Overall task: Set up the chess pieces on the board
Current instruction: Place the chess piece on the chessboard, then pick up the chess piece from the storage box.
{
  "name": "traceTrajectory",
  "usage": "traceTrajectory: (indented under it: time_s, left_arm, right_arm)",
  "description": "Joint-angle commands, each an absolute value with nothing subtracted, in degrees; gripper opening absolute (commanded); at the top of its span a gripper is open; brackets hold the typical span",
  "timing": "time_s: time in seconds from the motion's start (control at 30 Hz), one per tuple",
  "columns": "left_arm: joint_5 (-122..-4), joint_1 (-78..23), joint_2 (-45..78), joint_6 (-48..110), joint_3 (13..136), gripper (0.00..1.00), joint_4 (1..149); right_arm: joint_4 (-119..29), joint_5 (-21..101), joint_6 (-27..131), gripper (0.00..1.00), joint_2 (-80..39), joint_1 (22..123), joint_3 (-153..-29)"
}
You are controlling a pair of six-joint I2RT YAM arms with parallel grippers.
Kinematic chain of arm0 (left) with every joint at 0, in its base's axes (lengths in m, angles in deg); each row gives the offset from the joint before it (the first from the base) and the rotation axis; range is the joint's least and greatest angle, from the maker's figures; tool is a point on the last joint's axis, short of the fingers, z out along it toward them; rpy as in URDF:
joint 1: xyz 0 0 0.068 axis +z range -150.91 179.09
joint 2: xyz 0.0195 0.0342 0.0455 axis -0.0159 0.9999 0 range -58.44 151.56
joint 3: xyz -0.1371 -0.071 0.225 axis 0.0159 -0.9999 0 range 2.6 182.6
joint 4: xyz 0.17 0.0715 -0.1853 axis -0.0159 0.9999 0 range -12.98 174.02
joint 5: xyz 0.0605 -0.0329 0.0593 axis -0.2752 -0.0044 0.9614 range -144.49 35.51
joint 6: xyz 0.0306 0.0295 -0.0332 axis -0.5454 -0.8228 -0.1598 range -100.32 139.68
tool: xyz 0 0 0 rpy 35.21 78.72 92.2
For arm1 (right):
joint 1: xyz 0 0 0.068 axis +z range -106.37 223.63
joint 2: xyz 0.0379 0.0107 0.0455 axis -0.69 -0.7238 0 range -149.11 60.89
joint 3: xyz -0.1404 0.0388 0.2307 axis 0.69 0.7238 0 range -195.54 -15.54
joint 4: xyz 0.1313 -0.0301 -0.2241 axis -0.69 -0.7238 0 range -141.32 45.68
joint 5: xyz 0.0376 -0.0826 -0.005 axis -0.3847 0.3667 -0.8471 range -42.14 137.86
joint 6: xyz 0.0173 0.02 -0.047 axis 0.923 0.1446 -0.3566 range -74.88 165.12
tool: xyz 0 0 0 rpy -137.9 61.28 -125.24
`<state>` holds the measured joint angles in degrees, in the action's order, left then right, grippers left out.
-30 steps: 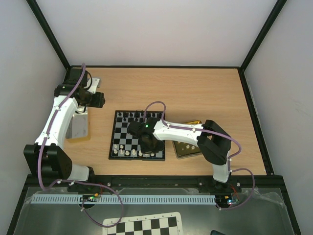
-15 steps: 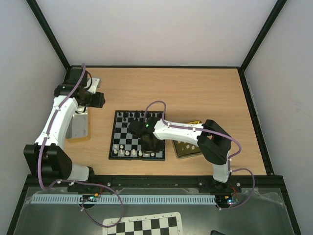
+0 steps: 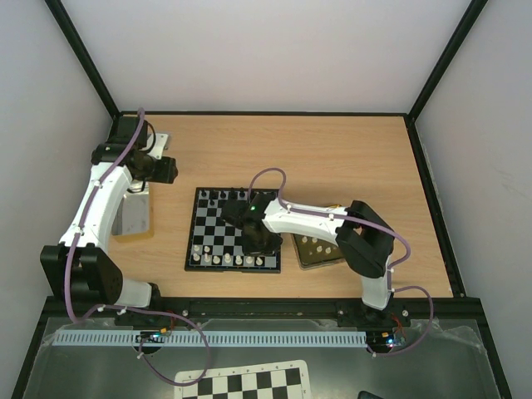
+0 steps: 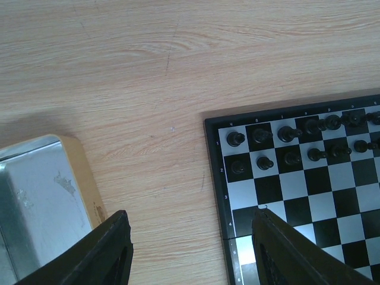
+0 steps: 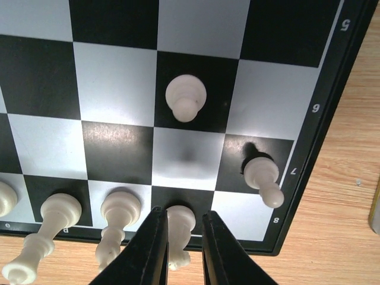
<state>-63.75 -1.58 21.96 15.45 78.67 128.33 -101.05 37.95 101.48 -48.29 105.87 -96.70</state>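
At the board's (image 5: 113, 77) near edge, right gripper (image 5: 182, 215) flanks a white piece (image 5: 180, 224); grip unclear. The left gripper (image 4: 190, 217) stands spread.

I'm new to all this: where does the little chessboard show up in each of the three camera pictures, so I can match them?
Top external: the board sits near the centre.
Left wrist: the board fills the lower right, black pieces along its top rows.
Right wrist: the board fills nearly everything, white pieces towards the bottom.
Shared landmark: the wooden table bordering the board's black frame.
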Motion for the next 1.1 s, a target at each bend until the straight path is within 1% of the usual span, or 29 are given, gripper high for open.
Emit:
traceTrajectory:
  time_s: [0.0,0.27,0.43,0.53,0.63,0.73,0.87,1.07]
  left_arm:
    - [-64.2,-1.1,20.8,15.9,78.1,0.56,128.2]
    - [-64.1,-0.7,20.7,15.8,77.8,0.56,128.1]
    - [-64.1,-0.6,20.8,15.7,78.1,0.56,128.2]
    - [-64.1,-0.6,20.7,15.6,78.1,0.56,128.3]
    - [-64.1,-0.5,20.6,15.6,77.9,0.56,128.3]
    - [-64.2,-0.4,20.7,15.5,77.8,0.56,128.2]
    - [-64.1,-0.4,20.9,15.5,78.2,0.56,128.4]
    - [-63.7,-0.4,21.3,15.4,78.7,0.56,128.8]
  right_arm:
    - [-102.0,39.9,100.2,0.15,-48.9,105.2,-98.2]
    - [-104.9,44.1,98.5,0.14,-49.2,104.2,-104.0]
    - [-107.9,46.3,98.9,0.12,-44.7,100.3,-106.0]
    - [-109.3,47.2,98.9,0.15,-39.7,96.7,-102.3]
    - [-109.3,47.7,97.9,0.22,-34.8,92.4,-96.5]
    - [-107.6,47.1,96.1,0.24,-31.4,87.0,-90.8]
    - [-104.7,46.5,93.0,0.26,-30.9,79.3,-87.1]
    - [-101.0,44.2,90.0,0.27,-32.7,70.9,-84.9]
